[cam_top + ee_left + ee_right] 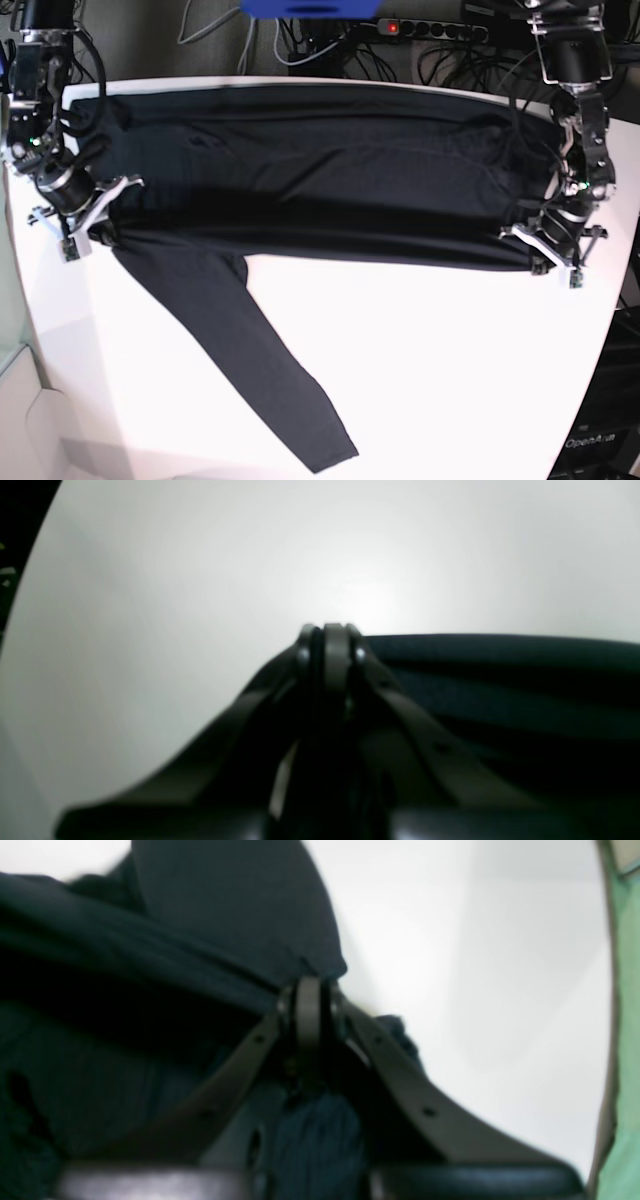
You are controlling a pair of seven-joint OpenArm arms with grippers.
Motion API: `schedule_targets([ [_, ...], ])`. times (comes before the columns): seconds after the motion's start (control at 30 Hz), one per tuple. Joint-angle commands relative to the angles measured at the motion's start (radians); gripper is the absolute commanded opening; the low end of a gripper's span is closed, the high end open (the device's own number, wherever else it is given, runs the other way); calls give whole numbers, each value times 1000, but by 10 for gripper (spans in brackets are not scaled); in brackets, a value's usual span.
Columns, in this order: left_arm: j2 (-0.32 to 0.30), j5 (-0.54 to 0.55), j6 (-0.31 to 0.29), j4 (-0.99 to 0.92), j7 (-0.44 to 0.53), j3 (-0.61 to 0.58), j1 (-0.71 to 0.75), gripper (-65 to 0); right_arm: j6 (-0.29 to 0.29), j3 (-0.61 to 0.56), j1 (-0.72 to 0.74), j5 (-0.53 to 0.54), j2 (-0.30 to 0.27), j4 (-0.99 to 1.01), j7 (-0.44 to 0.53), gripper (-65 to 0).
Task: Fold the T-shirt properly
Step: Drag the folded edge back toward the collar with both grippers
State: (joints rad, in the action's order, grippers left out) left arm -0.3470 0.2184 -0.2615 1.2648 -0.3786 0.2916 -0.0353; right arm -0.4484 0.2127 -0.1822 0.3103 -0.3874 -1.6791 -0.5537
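Observation:
The dark navy T-shirt (320,180) lies spread across the far half of the white table (430,370), with a long fold along its near edge. One long sleeve (250,350) runs diagonally toward the front edge. My right gripper (85,238) is shut on the shirt's left end; in the right wrist view its tips (307,990) pinch bunched cloth (200,930). My left gripper (555,262) is shut at the shirt's right end; in the left wrist view the cloth edge (500,680) meets its closed tips (332,635).
A power strip (420,28) and tangled cables (330,55) lie behind the table's far edge, beside a blue object (310,8). The table's right edge curves inward near the left arm. A green surface (625,1040) shows beyond the table edge in the right wrist view.

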Motion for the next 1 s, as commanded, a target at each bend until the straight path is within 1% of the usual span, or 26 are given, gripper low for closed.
schedule_targets([
  [0.0, -17, 0, 8, 26, 25, 7, -15, -650, 3, 9, 8, 2, -18, -36, 33, -650],
  [0.13, -17, 0, 8, 54, 23, 7, 13, -650, 3, 9, -32, 2, -18, -86, 33, -650],
  [0.33, -17, 0, 8, 94, 23, 8, 71, -650, 3, 9, -78, 2, -18, -102, 36, -650],
  [0.5, -17, 0, 6, 109, 23, 41, 119, -650, 3, 9, -107, 2, -20, -103, 36, -650],
  [0.87, -19, -1, 6, 98, 22, 33, 148, -650, 0, 8, -152, 2, -20, -103, 37, -650],
  [0.9, -19, -1, 6, 98, 20, 33, 153, -650, -11, 8, -161, 2, -20, -103, 37, -650],
  [0.97, -19, -1, 6, 98, -9, 33, 159, -650, -68, 11, -168, 2, -22, -103, 37, -650],
])
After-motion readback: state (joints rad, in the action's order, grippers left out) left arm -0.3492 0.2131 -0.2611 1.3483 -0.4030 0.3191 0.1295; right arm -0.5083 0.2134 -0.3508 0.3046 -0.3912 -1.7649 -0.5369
